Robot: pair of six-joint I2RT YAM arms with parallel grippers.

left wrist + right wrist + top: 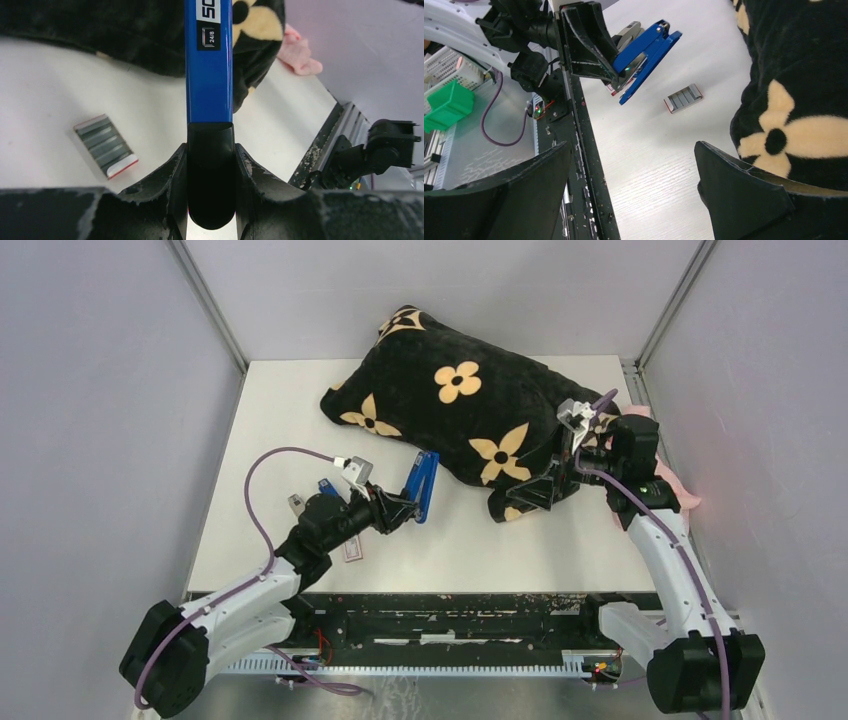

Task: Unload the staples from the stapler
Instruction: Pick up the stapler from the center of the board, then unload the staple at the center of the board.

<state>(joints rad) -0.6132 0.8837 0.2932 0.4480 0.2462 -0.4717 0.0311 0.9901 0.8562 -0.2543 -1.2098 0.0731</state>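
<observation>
Two jaws differed: left jaws pinched narrow on black front of blue stapler (208, 75), held tilted over counter (45, 90); right jaws spread wide, empty, near floral cushion (794, 75). Any staples inside unseen. Step wanted firm left hold, right approaching stapler's rear squarely.

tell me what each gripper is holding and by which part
The left gripper clamps the blue stapler by its black end, one finger on each side. The right gripper is open and holds nothing.
</observation>
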